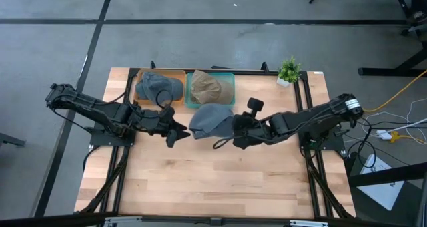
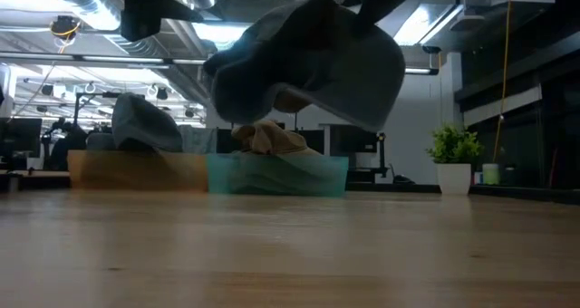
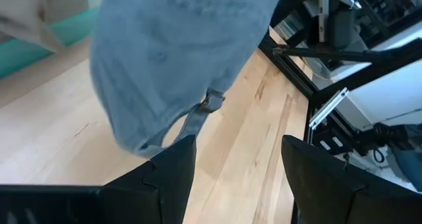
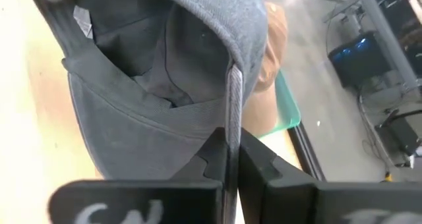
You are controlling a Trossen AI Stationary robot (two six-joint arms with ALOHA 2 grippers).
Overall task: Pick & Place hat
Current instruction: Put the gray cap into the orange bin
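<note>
Grey cloth hat (image 1: 211,120) hangs above the desk (image 1: 213,180), near the teal bin (image 1: 229,101), brim pinched in the clenched right pincer (image 4: 231,155). Soft, light and floppy; the stiffer brim seems the surest hold. Left pincer (image 3: 237,165) gapes empty beside it.

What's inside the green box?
A tan hat fills the green box, bulging above its rim. Anything beneath that hat is covered, so I cannot tell.

Wooden table (image 1: 220,173), orange bin (image 1: 175,73), teal bin (image 1: 230,77), potted plant (image 1: 289,71)
</note>
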